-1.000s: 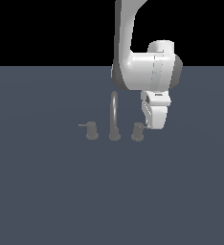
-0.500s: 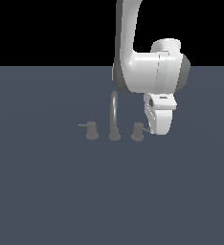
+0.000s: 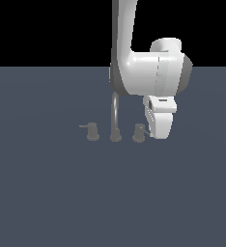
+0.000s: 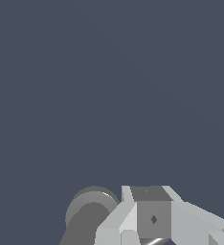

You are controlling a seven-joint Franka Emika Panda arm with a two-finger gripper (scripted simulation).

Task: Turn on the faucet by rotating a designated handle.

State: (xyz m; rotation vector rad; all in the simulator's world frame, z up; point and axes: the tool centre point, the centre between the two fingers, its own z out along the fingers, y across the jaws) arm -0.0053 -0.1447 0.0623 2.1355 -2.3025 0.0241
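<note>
Faucet (image 3: 115,120) stands on the flat grey counter (image 3: 47,193): tall arched spout in the middle, one stubby knob on either side. Target handle (image 3: 139,133) is the knob on the exterior view's right; its thin lever rod runs toward that same side and disappears behind the gripper (image 3: 159,132). Twin knob (image 3: 92,131) sits on the other side of the spout, rod pointing the opposite way, well apart from the arm. Gripper is low, just beside the handle on the exterior view's right, roughly where the rod tip should be; cannot tell whether it touches the rod. Wrist view shows the knob close against the fingers (image 4: 152,217). Whether they are apart or together: cannot tell from either view. Judgement: lever's long axis now slants off the row of knobs, tip toward the exterior camera, so the coming move is a sideways push across that axis to swing the rod about the knob.
</note>
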